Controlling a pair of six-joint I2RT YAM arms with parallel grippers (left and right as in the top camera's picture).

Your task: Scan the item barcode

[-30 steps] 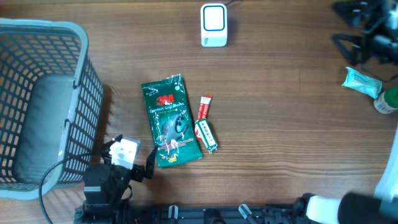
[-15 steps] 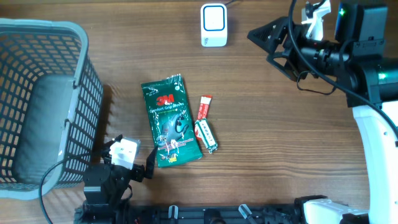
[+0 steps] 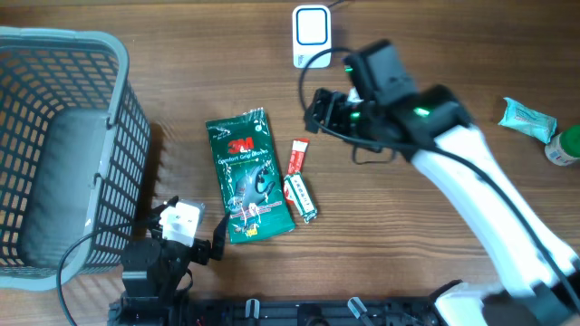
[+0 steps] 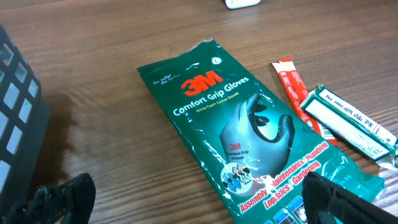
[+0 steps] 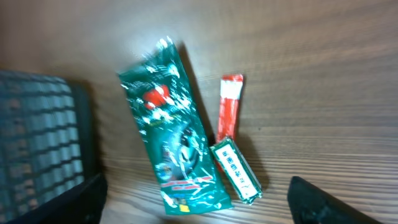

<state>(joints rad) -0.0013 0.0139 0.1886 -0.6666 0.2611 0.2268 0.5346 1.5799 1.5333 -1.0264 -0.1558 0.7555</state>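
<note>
Three items lie mid-table: a green 3M gloves pack [image 3: 246, 177] [image 4: 249, 134] [image 5: 177, 134], a red stick packet [image 3: 297, 156] [image 4: 297, 93] [image 5: 229, 106] and a green-and-white gum pack [image 3: 300, 198] [image 4: 351, 121] [image 5: 235, 169]. A barcode shows on the red stick packet. The white scanner [image 3: 312, 36] stands at the far edge. My right gripper [image 3: 315, 110] [image 5: 199, 211] hovers open above the items, holding nothing. My left gripper [image 3: 188, 231] [image 4: 199, 205] sits open at the gloves pack's near corner, low over the table.
A grey mesh basket [image 3: 54, 154] [image 5: 37, 143] fills the left side. At the far right lie a teal packet [image 3: 527, 118] and a green bottle [image 3: 564, 145]. The right arm's white link [image 3: 489, 208] crosses the table's right half.
The right arm has swung from the far right edge in over the middle, now above the red stick packet. The left arm and the items have not moved.
</note>
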